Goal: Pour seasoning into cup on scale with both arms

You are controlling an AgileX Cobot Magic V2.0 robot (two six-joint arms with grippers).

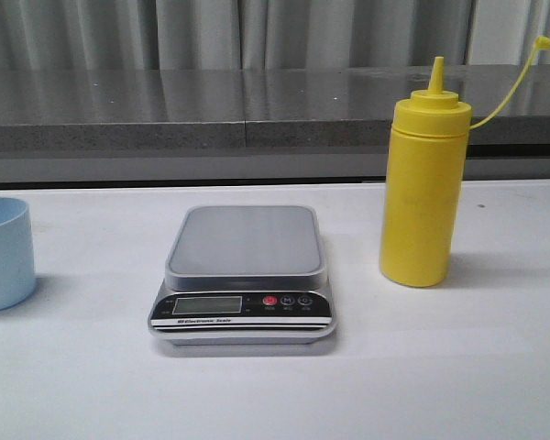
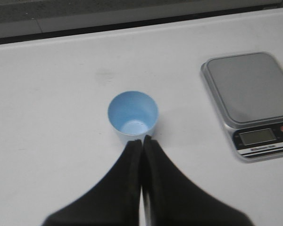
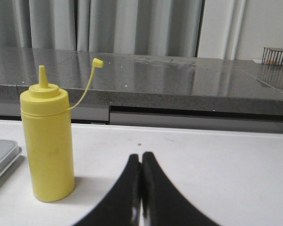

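On the right side of the white table [image 1: 495, 367] stands the yellow squeeze bottle [image 1: 423, 192], upright, its cone nozzle bare and its small cap [image 1: 543, 42] hanging off on a thin tether. It looks like soft, smooth plastic that would give under pressure, so a hold around the middle of its straight body seems safest; how full or heavy it is cannot be told, since the plastic is opaque. At the centre sits the kitchen scale [image 1: 246, 240], its grey platform bare and its display too small to read. At the far left stands the pale blue cup [image 1: 5, 252], upright, apparently empty, partly cut off by the front view's edge and well apart from the scale. It is probably light and easy to tip, best gripped across its wall. The left gripper [image 2: 142, 141] hovers well above the cup with its fingers pressed together, holding nothing. The right gripper [image 3: 141, 157] is likewise closed and empty, near the bottle but not touching it.
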